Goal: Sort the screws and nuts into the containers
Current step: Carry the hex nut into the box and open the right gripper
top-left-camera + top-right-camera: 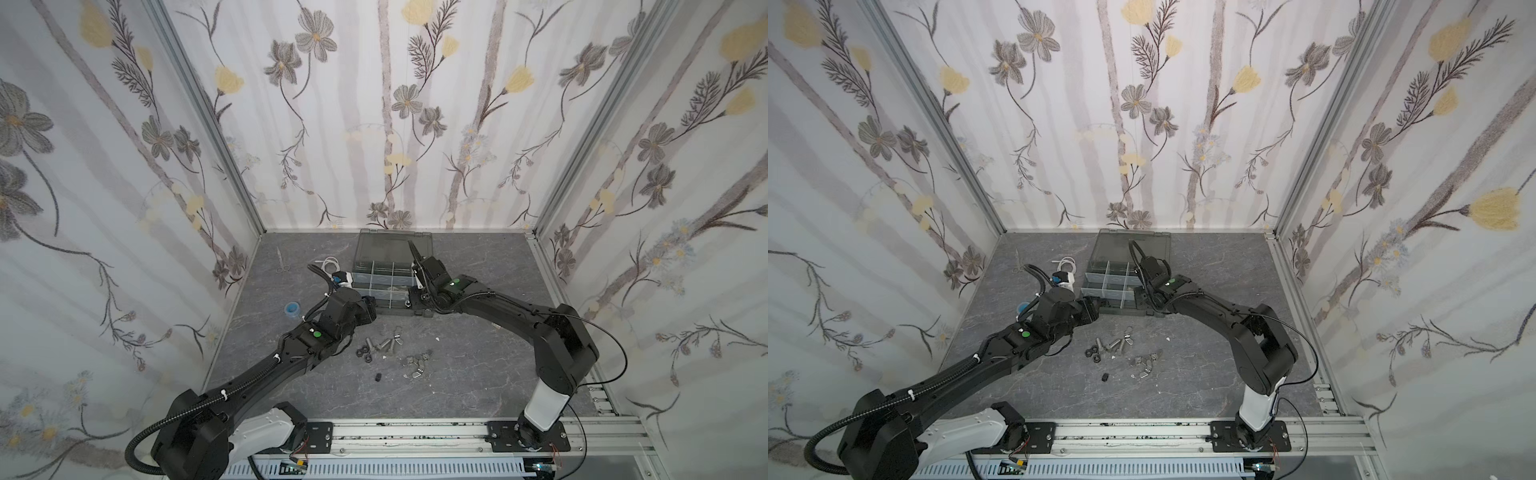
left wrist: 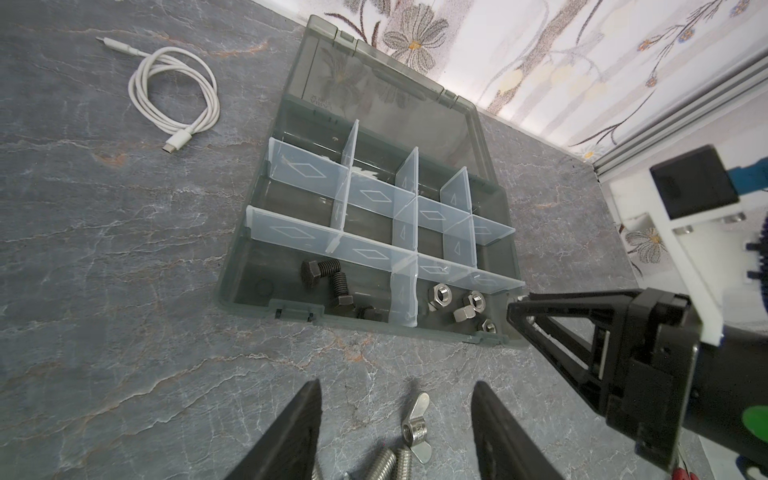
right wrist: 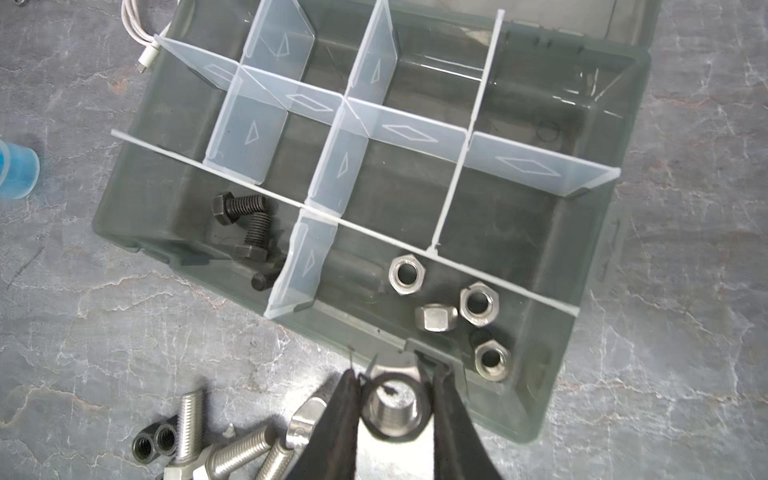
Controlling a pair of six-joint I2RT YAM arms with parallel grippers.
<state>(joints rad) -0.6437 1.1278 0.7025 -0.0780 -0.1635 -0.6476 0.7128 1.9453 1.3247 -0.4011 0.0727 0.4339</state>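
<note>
Hovering released over the bench (image 1: 478,386), the left pincer (image 2: 395,384) has a wing nut (image 2: 415,432) and silver screws (image 2: 386,463) lying between its fingers. At its 12 o'clock sits the open case (image 2: 232,266), with black screws (image 3: 245,224) in the near-left compartment and silver nuts (image 3: 478,303) in the one at their 3 o'clock. The right pincer (image 3: 395,374), at the case's 5 o'clock corner, is clenched on a silver nut (image 3: 395,409) by the near rim.
</note>
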